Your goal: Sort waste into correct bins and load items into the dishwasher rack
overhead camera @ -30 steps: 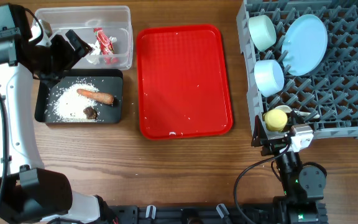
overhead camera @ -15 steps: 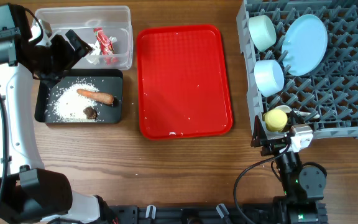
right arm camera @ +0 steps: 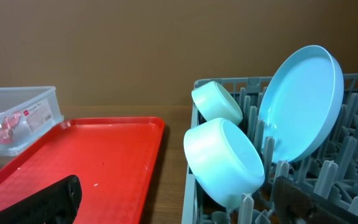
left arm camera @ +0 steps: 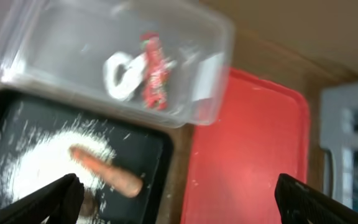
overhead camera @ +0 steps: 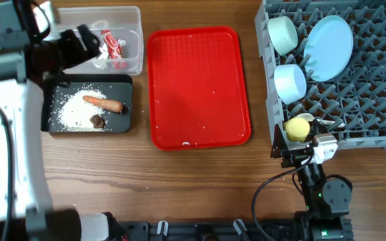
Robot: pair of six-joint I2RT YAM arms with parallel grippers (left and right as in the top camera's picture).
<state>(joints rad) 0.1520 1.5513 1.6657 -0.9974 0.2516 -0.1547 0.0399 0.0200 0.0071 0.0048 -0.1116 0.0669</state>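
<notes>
The clear tub holds the red-and-white wrapper and white tissue. The black tray holds rice, the orange-brown carrot and the dark lump. The grey rack holds the mint bowl, pale blue bowl, blue plate, yellow cup and a white spoon. My left gripper hovers over the tub's left part, open and empty. My right gripper sits at the rack's front left corner, open and empty.
The flat red serving tray lies between the bins and the rack, with a few white specks on it. It also shows in the right wrist view, beside the rack's left wall.
My left arm has lifted and shifted slightly toward the back, over the clear tub. The right arm and all the objects have not moved.
</notes>
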